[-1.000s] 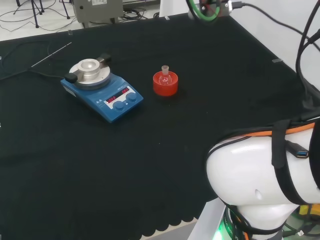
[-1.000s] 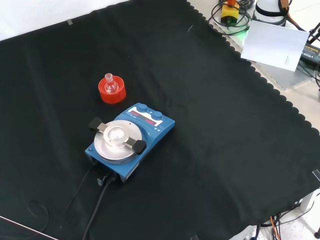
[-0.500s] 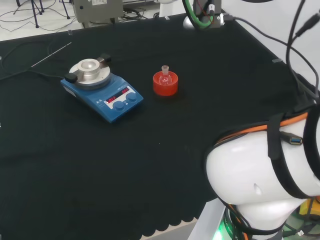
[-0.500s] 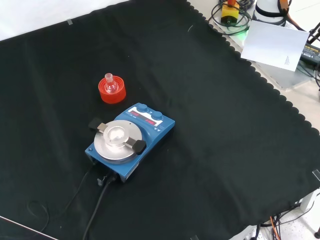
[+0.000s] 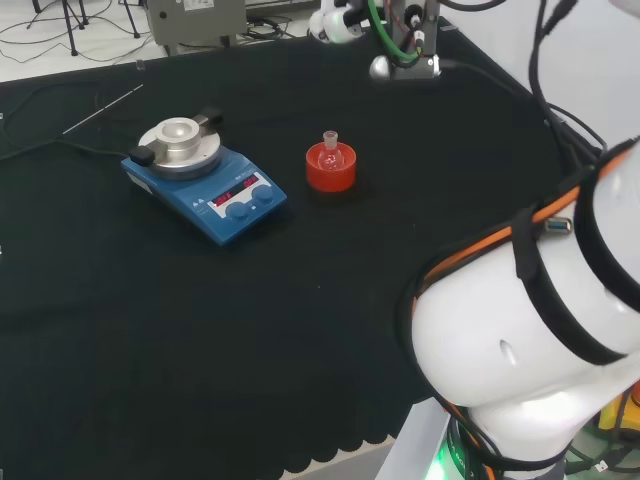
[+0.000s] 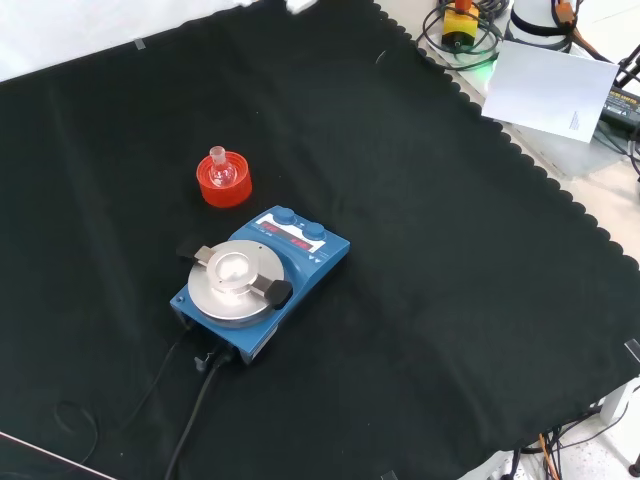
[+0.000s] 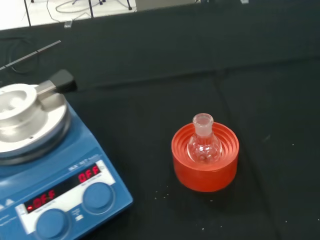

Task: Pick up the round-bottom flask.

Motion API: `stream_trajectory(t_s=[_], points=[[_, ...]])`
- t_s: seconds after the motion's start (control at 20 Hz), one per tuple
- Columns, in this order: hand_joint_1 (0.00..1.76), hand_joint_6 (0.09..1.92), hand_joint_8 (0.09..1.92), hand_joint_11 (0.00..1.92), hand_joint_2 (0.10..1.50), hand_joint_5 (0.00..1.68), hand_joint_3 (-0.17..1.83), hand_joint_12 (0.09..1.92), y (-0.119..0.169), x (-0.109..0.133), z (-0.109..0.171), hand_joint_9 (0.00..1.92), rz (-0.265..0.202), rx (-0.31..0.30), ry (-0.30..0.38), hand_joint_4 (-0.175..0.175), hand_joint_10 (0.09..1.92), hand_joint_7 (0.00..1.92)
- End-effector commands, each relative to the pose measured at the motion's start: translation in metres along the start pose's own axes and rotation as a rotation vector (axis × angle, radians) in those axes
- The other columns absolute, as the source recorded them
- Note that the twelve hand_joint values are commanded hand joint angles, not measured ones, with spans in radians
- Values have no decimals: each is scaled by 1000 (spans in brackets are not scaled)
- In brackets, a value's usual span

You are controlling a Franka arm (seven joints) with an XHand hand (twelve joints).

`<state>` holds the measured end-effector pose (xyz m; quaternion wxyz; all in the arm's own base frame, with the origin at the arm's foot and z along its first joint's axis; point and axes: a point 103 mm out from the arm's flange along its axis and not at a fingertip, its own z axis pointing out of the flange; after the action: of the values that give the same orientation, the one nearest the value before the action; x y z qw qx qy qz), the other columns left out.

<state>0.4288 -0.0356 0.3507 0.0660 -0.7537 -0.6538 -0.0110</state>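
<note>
Sitting upright in its red ribbed stand [image 5: 331, 170], neck up, the round-bottom flask [image 7: 203, 144] is just beside the blue stirrer plate [image 5: 205, 180] on the bench [image 6: 450, 300]. Head view puts it below-left of the arm's end. The hand isn't holding the flask; can't tell whether it's open or closed. Wrist view shows the flask's clear bulb up close.

From behind the arm, from in front and close from the wrist, we see one flask [image 5: 329, 155] on its red stand [image 7: 205, 158].
</note>
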Motion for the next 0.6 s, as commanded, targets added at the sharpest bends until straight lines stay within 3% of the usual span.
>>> stream_trajectory(t_s=[0.05,0.35,0.6], points=[[482,91,568,0,1110,592,190,1324,73,-47,45,393,-14,-34,74,-18,655,296],[713,103,588,0,962,641,188,1332,105,-51,89,439,-38,7,159,2,636,347],[810,107,591,0,714,674,573,1349,122,-57,123,476,-33,19,205,11,606,375]])
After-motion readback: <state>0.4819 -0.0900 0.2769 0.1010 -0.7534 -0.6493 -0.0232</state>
